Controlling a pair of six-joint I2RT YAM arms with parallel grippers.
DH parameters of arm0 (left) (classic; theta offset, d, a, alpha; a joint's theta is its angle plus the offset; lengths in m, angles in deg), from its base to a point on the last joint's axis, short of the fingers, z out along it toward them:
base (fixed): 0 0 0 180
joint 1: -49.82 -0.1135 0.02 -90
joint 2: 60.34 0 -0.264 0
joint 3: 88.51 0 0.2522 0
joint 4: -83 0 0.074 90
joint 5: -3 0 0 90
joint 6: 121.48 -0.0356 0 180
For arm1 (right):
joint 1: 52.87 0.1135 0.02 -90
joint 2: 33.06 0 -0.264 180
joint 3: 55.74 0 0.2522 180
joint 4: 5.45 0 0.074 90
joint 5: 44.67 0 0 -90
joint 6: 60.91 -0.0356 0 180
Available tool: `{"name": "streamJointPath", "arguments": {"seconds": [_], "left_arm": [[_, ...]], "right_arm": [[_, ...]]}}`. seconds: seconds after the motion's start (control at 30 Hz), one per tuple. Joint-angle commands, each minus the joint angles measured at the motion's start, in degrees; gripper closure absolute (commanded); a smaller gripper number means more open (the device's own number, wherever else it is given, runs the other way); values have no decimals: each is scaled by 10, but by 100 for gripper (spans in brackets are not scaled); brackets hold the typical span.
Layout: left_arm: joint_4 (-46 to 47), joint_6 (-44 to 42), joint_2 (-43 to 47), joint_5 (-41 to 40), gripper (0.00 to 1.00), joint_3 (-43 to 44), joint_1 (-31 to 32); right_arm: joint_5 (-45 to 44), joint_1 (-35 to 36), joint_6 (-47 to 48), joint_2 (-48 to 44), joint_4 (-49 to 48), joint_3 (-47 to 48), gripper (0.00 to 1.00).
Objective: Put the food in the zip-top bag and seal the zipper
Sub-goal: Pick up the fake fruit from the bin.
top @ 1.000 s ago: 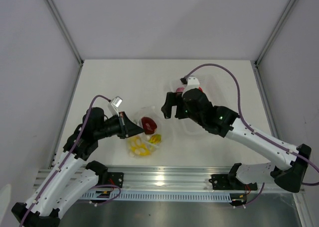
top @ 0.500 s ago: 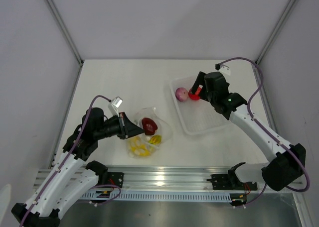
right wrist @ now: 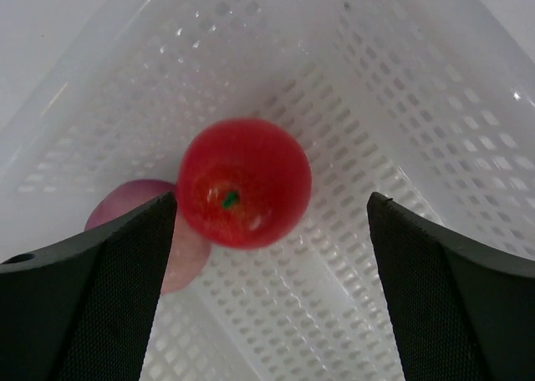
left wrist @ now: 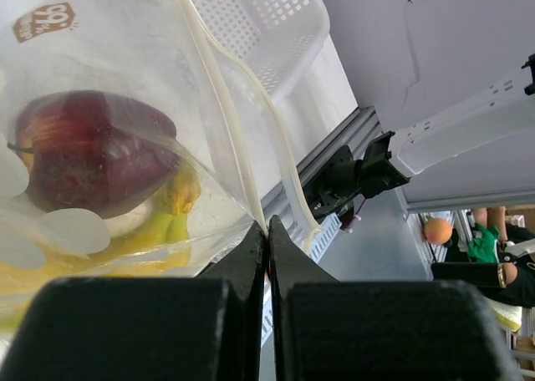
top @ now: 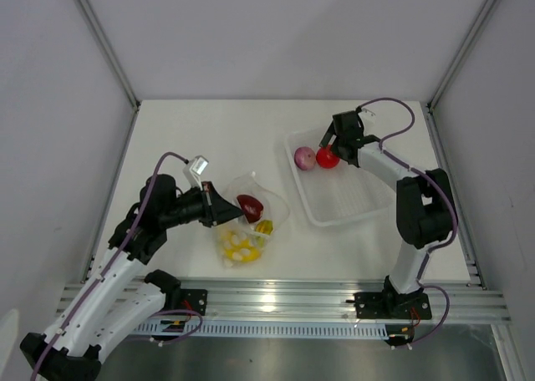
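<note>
Left wrist view: my left gripper (left wrist: 267, 231) pinches the zip-top bag (left wrist: 125, 55) at its edge, jaws together; the dark red apple (left wrist: 92, 160) and banana bunch (left wrist: 163, 222) sit inside. Farther off, my right gripper (right wrist: 272, 201) hangs wide open over the red round fruit (right wrist: 244, 183) in the tray (right wrist: 401, 105).

Arms: left gripper clamped, right gripper spread wide.
The left arm (top: 125, 256) rises from its base and bends rightward, wrist roughly level, and the left gripper (left wrist: 267, 249) points toward the table's middle. Its fingers are pressed together, pinching the edge of the zip-top bag (left wrist: 125, 80). The right arm (top: 425, 210) stands folded at the elbow, its forearm reaching back-left. The right gripper (right wrist: 272, 204) faces downward with its fingers well apart, gripping nothing.
</note>
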Motion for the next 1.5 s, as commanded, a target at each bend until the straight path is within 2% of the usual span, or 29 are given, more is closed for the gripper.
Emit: {"name": "streamJointPath", "arguments": {"seconds": [0.0,0.3,0.73,0.93,1.03,1.13,1.17,1.23,1.27,1.33,1.37,1.47], "left_arm": [[43,-27,-14,-6,99,28,0],[61,-33,-44,-13,99,30,0],[80,-19,-54,-2,99,16,0],[80,-14,-56,-6,99,15,0],[85,-8,-58,-3,99,10,0],[85,-4,-58,-4,99,6,1],[83,-4,-58,-4,99,6,0],[76,-4,-56,-2,100,6,0],[72,-4,-54,-2,100,6,0],[62,-3,-50,-1,99,6,0],[60,-3,-49,-1,99,7,0],[48,3,-46,-4,99,6,0]], "right_arm": [[3,-7,-9,46,-44,51,5],[31,-15,-6,130,-60,94,6],[49,-14,-8,137,-60,64,7],[60,-14,-7,141,-67,58,13],[64,-14,-5,137,-72,52,22],[72,-14,-2,126,-80,41,35],[73,-15,1,122,-82,37,45],[74,-14,5,106,-88,29,57],[73,-13,11,100,-87,23,70],[67,-15,15,80,-81,16,80],[66,-15,17,73,-81,8,90],[71,-15,32,39,-79,-14,99]]}}
